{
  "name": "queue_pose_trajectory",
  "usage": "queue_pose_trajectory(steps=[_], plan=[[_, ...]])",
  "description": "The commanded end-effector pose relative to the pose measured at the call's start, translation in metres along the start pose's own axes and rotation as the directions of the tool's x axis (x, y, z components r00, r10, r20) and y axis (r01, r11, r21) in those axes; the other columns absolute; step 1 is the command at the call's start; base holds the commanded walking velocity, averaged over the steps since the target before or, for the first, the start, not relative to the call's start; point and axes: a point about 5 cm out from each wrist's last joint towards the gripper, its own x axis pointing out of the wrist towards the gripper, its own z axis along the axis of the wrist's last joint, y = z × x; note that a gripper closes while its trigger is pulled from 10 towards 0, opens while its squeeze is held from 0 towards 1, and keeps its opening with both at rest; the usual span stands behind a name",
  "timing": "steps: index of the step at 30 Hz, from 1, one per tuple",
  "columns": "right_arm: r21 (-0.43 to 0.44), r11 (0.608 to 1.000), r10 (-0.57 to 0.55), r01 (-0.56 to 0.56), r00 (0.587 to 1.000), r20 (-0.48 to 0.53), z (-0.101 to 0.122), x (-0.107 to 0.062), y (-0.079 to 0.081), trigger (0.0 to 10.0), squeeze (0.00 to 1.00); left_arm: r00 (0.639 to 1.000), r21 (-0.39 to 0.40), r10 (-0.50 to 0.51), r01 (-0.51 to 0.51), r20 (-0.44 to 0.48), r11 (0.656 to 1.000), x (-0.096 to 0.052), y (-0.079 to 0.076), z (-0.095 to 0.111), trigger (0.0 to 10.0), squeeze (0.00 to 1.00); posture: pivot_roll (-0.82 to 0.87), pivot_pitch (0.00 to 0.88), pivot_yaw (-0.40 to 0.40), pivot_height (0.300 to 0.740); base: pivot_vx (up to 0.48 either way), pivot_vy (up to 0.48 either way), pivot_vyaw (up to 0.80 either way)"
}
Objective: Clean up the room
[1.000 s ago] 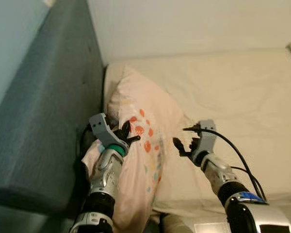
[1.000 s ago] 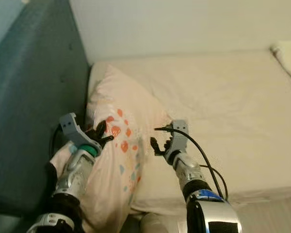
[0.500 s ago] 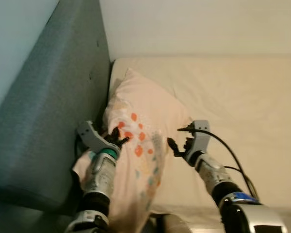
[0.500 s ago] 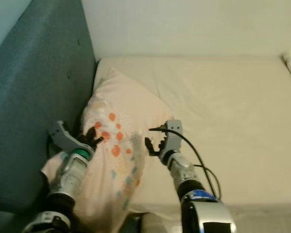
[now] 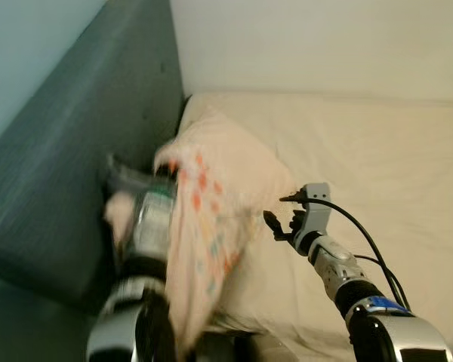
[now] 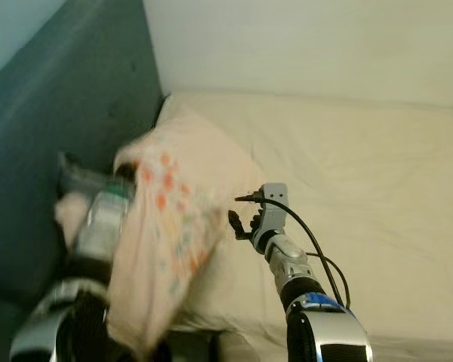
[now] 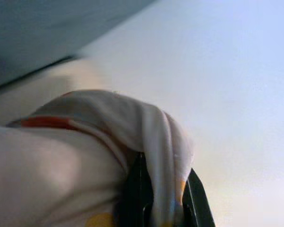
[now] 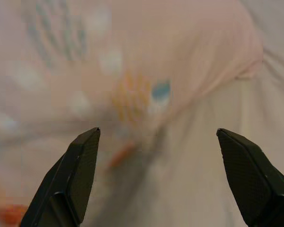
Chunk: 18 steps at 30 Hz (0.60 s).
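Gripping a fold of the pillow (image 5: 211, 188), left gripper (image 7: 163, 198) holds it at the bed's (image 5: 377, 158) head end beside the headboard (image 5: 83, 151). Right gripper (image 8: 156, 175): fingers spread wide, near the pillow's edge.

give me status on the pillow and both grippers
Left gripper shut on pale pink spotted pillow. Right gripper open, beside it over cream mattress. No obstruction visible.
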Motion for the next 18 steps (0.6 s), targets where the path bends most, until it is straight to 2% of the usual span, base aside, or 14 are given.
queue_pose_trajectory(steps=[1,3,4,7,8,11,12,13,15,16,18], plan=[[0.008,1.0,-0.006,0.007,1.0,-0.026,-0.009,-0.003,-0.001,10.0,0.0,0.997,-0.11,-0.08,0.08,0.007,0.991,0.001,-0.033,-0.018,10.0,0.0,-0.18,0.083,0.069,0.74,0.0,0.0,0.0],[0.009,1.0,-0.006,0.007,1.0,-0.027,-0.01,-0.003,-0.001,10.0,0.0,0.997,-0.086,-0.074,0.075,0.018,0.993,0.003,-0.03,-0.014,10.0,0.0,-0.18,0.083,0.069,0.74,0.0,0.0,0.0],[0.008,1.0,-0.006,0.006,1.0,-0.029,-0.01,-0.003,-0.001,10.0,0.0,0.999,-0.05,-0.044,0.044,0.009,0.998,0.003,-0.017,-0.011,10.0,0.0,-0.17,0.087,0.07,0.74,0.0,0.0,0.0],[0.008,1.0,-0.005,0.005,1.0,-0.029,-0.01,-0.003,-0.001,10.0,0.0,1.0,-0.025,-0.02,0.02,0.0,0.999,0.003,-0.008,-0.01,10.0,0.0,-0.17,0.087,0.07,0.74,0.0,0.0,0.0],[0.01,1.0,-0.004,0.004,1.0,-0.029,-0.01,-0.003,-0.001,10.0,0.0,1.0,-0.009,0.02,-0.02,-0.009,1.0,0.001,0.004,-0.011,10.0,0.0,-0.17,0.091,0.071,0.74,0.0,0.0,0.0],[0.01,1.0,-0.004,0.004,1.0,-0.029,-0.01,-0.003,-0.001,10.0,0.0,1.0,-0.009,0.02,-0.02,-0.009,1.0,0.001,0.004,-0.011,10.0,0.0,-0.17,0.091,0.071,0.74,0.0,0.0,0.0],[0.012,1.0,-0.001,0.001,1.0,-0.029,-0.011,-0.003,0.0,10.0,0.0,0.995,-0.012,0.095,-0.095,-0.012,0.995,-0.003,0.021,-0.014,10.0,0.0,-0.17,0.097,0.075,0.74,0.0,0.0,0.0],[0.012,1.0,-0.001,0.001,1.0,-0.029,-0.011,-0.003,0.0,10.0,0.0,0.995,-0.012,0.095,-0.095,-0.012,0.995,-0.003,0.021,-0.014,10.0,0.0,-0.17,0.097,0.075,0.74,0.0,0.0,0.0],[0.014,1.0,0.013,-0.013,0.999,-0.033,-0.016,-0.005,0.002,10.0,0.0,0.96,-0.016,0.278,-0.278,0.018,0.96,-0.012,0.055,-0.018,10.0,0.0,-0.19,0.121,0.078,0.74,0.0,0.0,0.0],[0.014,1.0,0.013,-0.013,0.999,-0.033,-0.016,-0.005,0.002,10.0,0.0,0.96,-0.016,0.278,-0.278,0.018,0.96,-0.012,0.055,-0.018,10.0,0.0,-0.19,0.121,0.078,0.74,0.0,0.0,0.0],[0.014,1.0,0.018,-0.018,0.999,-0.042,-0.021,-0.008,0.001,10.0,0.0,0.894,0.038,0.445,-0.447,0.05,0.894,-0.023,0.085,-0.019,10.0,0.0,-0.2,0.132,0.079,0.74,0.0,0.0,0.0]])
